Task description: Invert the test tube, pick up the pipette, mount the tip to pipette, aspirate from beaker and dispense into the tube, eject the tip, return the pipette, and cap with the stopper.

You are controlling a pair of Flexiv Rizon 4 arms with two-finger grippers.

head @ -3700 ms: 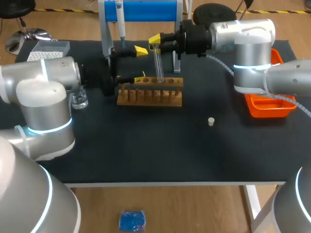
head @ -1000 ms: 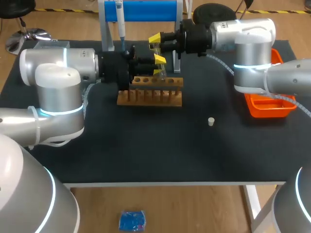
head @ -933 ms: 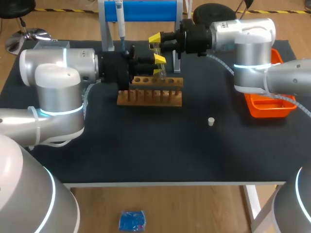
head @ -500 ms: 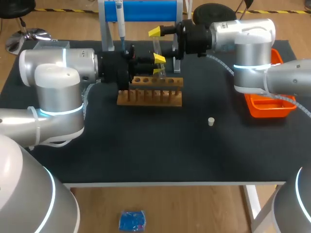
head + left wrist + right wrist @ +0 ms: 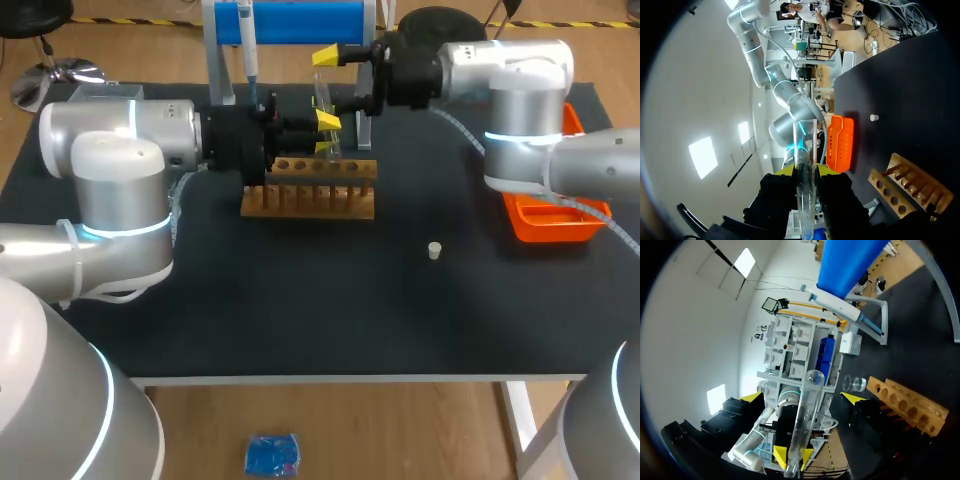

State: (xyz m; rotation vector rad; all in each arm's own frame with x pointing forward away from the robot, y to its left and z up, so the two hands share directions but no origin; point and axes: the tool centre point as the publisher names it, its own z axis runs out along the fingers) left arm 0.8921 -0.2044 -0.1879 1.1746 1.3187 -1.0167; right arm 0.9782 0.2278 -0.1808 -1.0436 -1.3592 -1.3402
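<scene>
A wooden rack (image 5: 310, 195) stands on the black table (image 5: 300, 300), an orange bin (image 5: 560, 222) well apart.

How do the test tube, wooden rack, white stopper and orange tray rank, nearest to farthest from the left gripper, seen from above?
1. test tube, held in the left gripper.
2. wooden rack, right beside it.
3. white stopper, mid-table, rightward.
4. orange tray, far right edge.
</scene>
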